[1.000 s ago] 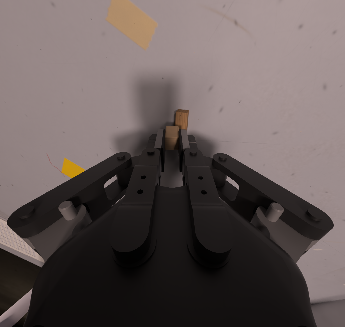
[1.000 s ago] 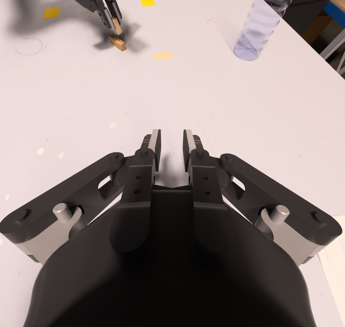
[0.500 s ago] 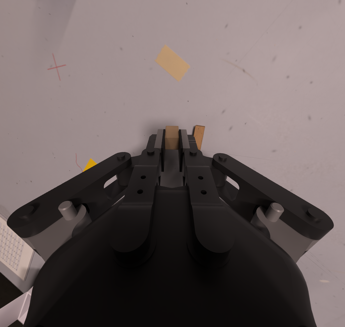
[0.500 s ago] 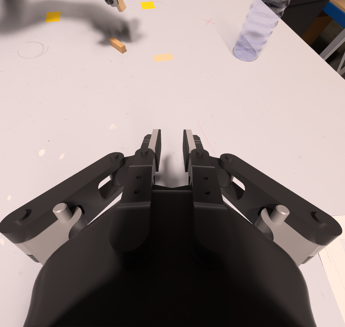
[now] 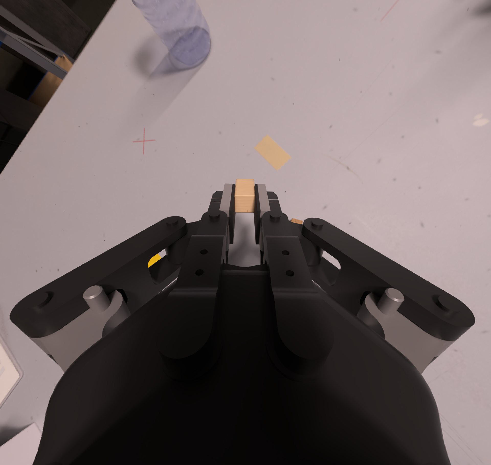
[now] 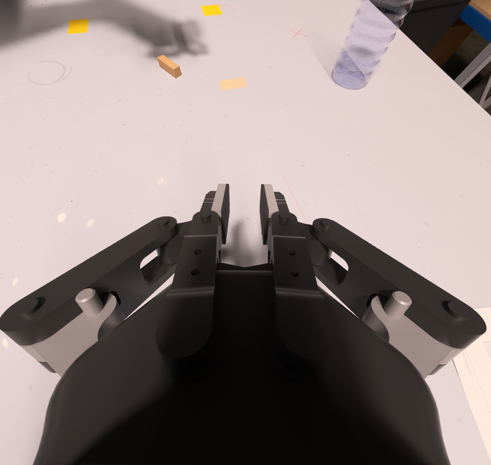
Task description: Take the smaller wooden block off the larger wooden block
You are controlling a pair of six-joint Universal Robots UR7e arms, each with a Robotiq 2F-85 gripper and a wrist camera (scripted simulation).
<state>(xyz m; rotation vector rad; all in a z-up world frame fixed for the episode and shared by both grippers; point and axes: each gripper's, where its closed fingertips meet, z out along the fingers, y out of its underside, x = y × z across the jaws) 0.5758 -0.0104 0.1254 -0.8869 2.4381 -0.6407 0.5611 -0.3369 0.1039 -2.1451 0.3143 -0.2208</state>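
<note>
Small block (image 5: 244, 195) pinched in left gripper (image 5: 244, 194) above table (image 5: 372, 106), clear of large block (image 6: 169, 66); best lowered gently aside before releasing; right gripper (image 6: 244, 202) spread, idle.

Left gripper (image 5: 244, 195): raised above the table, both fingers pressed flat on a small pale block, pads (image 5: 228, 197) parallel. Right gripper (image 6: 244, 199): low over the near table, angled forward and down, jaws parted with a clear gap, nothing between them.
</note>
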